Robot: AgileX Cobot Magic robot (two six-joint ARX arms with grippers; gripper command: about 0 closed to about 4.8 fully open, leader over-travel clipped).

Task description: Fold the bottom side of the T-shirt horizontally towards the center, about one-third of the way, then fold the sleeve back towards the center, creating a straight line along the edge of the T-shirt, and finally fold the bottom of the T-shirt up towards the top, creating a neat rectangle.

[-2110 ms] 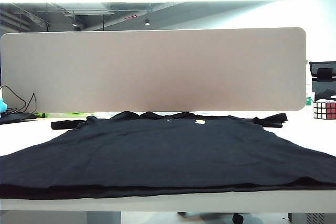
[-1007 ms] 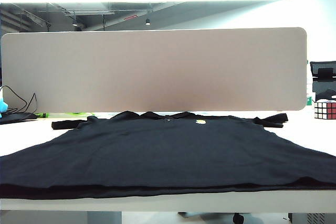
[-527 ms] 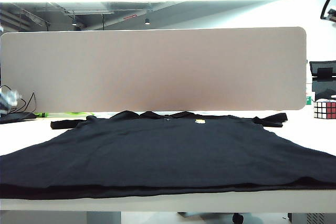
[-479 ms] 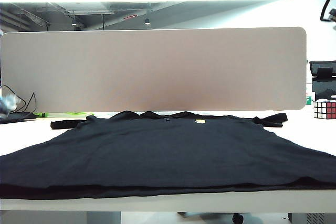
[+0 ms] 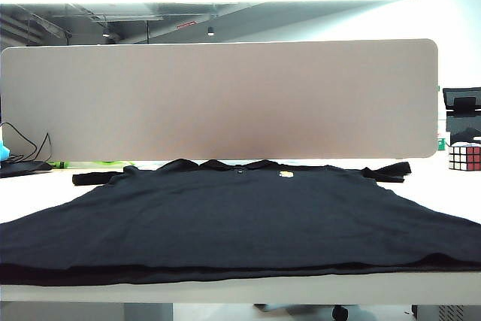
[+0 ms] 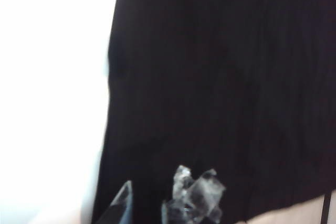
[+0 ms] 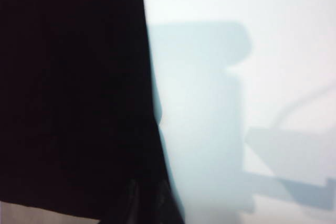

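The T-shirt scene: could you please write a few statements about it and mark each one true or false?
1. The T-shirt lies spread flat on the white table, not yet folded. True.
2. Its collar points toward the camera in the exterior view. False: the collar is at the far side, and the bottom of the T-shirt lies along the near table edge.
3. A Rubik's cube sits on the table right of the shirt. True.
4. Both arms show in the exterior view. False: neither does.
5. The left gripper hangs over bare table only. False: its wrist view shows it over black fabric near the shirt's edge.
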